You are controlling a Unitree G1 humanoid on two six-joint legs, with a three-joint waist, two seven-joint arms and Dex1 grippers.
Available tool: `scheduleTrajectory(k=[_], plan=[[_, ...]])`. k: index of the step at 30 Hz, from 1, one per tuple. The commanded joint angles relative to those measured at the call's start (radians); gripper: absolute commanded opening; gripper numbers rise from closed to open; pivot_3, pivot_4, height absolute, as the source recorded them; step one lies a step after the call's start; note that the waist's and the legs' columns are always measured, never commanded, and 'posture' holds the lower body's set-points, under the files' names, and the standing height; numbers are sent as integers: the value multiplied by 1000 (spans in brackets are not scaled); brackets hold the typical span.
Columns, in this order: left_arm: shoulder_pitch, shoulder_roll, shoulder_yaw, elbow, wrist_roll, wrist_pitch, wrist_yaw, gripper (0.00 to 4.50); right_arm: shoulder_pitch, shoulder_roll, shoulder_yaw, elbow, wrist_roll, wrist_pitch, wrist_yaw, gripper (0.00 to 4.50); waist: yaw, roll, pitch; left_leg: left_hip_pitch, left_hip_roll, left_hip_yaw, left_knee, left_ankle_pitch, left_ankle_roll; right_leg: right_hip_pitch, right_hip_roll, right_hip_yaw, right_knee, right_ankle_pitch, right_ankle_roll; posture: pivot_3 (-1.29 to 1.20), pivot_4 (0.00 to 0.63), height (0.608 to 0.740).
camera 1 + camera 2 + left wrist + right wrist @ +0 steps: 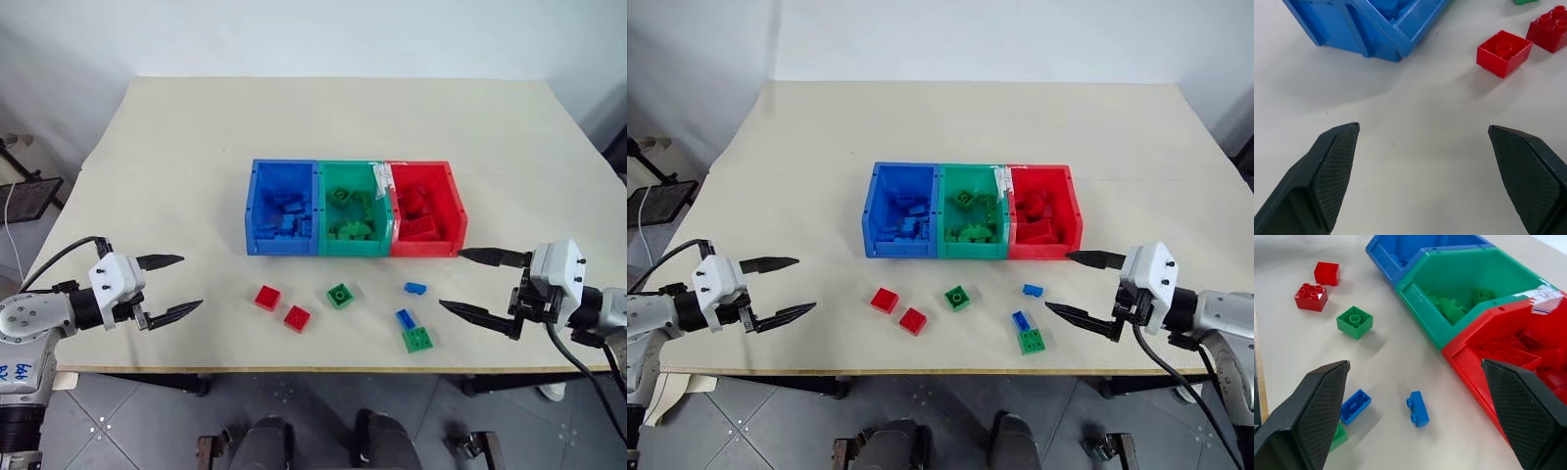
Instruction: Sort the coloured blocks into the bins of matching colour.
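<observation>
Red, green and blue plastic: three joined bins sit near the middle of the beige table point(176, 127), blue bin point(281, 209) toward the left edge, green bin point(354, 210) in the centre, red bin point(428, 209) toward the right edge. Each already holds bricks of its own colour. A small white tag point(382, 176) rests on the wall between green and red.

Six loose blocks lie on the bare top between the bins and the near edge:
- two red blocks point(267, 298) and point(298, 318), just beside each other, below the blue bin
- one square green block point(340, 295), below the green bin
- one small blue block point(415, 288), below the red bin
- another blue block point(405, 318) touching a second green block point(419, 339), closest to the near edge

Left gripper point(168, 285) hangs over the table's near-left part, fingers spread wide, nothing between them, well apart from the red blocks. Right gripper point(482, 284) hangs over the near-right part, beside the red bin's front corner, fingers likewise spread wide and empty.
</observation>
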Motion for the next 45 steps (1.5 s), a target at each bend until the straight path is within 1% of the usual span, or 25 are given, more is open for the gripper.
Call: scheduleTrajectory(k=[1, 2, 3, 5, 8, 10, 13, 15, 19, 24, 28, 31, 33, 35, 40, 42, 43, 45], plan=[[1, -17, -16, -68, -14, 7, 11, 4478, 13, 43, -24, -10, -7, -21, -50, 4500, -1, 0, 0, 0, 0, 0, 0, 0, 0, 0, 0, 0, 0, 0, 0, 0, 150, 740], [1, -27, -23, -87, -16, 20, 24, 4478, 16, 56, -32, -9, -5, -15, -71, 4500, -1, 0, 0, 0, -1, 1, 0, 0, 0, 0, 0, -1, 0, 0, 0, 0, 150, 740], [-4, -35, -37, -118, -30, 82, 45, 4478, 28, 62, -43, -7, -10, -21, -80, 4500, -1, 0, 0, 0, -1, 1, 0, 0, 0, 0, 0, -1, 0, 0, 0, 0, 150, 740], [2, -42, -68, -183, -52, 143, 36, 4478, 63, 61, -75, 6, -22, -35, -84, 4500, 1, 0, 0, 0, -1, 1, 1, 0, 0, 0, 0, -1, 1, 0, 0, 0, 150, 740], [25, -49, -147, -305, -76, 204, 4, 4478, 139, 39, -152, 55, -63, -79, -78, 4500, 1, 0, 0, 0, -3, 1, 2, 0, 0, 0, 0, 0, 1, 0, 0, 0, 150, 740], [15, -79, -196, -369, -101, 253, 14, 4478, 190, 29, -196, 73, -77, -93, -68, 4500, 2, 0, 0, 0, -3, 1, 2, -1, 0, 1, 0, 0, 0, 0, 0, 0, 150, 740], [-22, -115, -274, -415, -80, 252, 7, 4478, 235, 10, -217, 102, -96, -101, -51, 4500, 0, 0, 0, 1, -3, 2, 3, -1, 0, 1, 0, 1, 0, 0, 0, 0, 150, 740], [-50, -134, -312, -426, -66, 244, 2, 4478, 224, -10, -210, 101, -82, -46, -54, 4500, -4, 0, 0, 1, -3, 2, 4, -1, 0, 1, 1, 1, 1, 1, -1, 0, 150, 740], [-64, -136, -327, -407, -54, 238, -2, 4478, 151, -49, -129, 77, -107, 28, -71, 4500, -11, 1, 0, 5, -1, 2, 3, -1, 0, 2, 1, 4, 0, 2, -3, 0, 150, 740], [-49, -111, -276, -356, -38, 185, -10, 4478, -71, -95, 118, 79, -213, 200, -101, 4500, -14, 1, 0, 6, 4, 2, 3, -1, 0, 1, 2, 4, 0, 2, -3, 0, 150, 740], [-34, -95, -242, -348, -41, 172, -11, 4478, -222, -63, 255, 138, -271, 274, -117, 4500, -7, 1, 0, 3, 5, 2, 4, -2, 0, 0, 2, 3, -1, 2, -3, 0, 150, 740], [-30, -96, -230, -354, -40, 168, 1, 4478, -278, -29, 320, 204, -339, 240, -149, 4500, 2, 1, 0, -2, 4, 3, 7, -2, 0, -1, 2, -1, -1, 2, -3, 0, 150, 740], [-14, -99, -218, -374, -49, 177, 16, 4500, -303, -6, 344, 246, -364, 212, -158, 4094, 1, 1, 0, -2, 4, 3, 7, -2, 0, -1, 2, -2, -1, 2, -3, 0, 150, 740], [5, -98, -211, -388, -54, 180, 22, 4500, -319, 5, 365, 268, -363, 183, -122, 3604, -3, 1, 0, -2, 4, 4, 6, -2, 0, -1, 2, -2, -1, 2, -3, 0, 150, 740], [12, -106, -213, -388, -51, 172, 36, 4500, -345, 33, 394, 295, -369, 127, -87, 1842, -5, 1, 0, 0, 4, 6, 7, -2, 0, 0, 3, -2, -1, 2, -3, 0, 150, 740], [9, -111, -213, -386, -52, 169, 40, 4500, -351, 45, 399, 300, -371, 119, -80, 1209, -6, 1, 0, 0, 5, 6, 7, -2, 0, 0, 3, -2, -1, 3, -3, 0, 150, 740], [8, -111, -212, -384, -52, 167, 40, 4500, -354, 49, 400, 302, -372, 117, -78, 789, -7, 1, 0, 0, 5, 5, 7, -2, 0, 0, 3, -2, -1, 3, -3, 0, 150, 740], [7, -111, -212, -380, -50, 164, 41, 4500, -356, 53, 405, 305, -375, 113, -73, 145, -10, 1, 0, 0, 5, 5, 7, -2, 0, 0, 3, -2, -1, 3, -3, 0, 150, 740]])
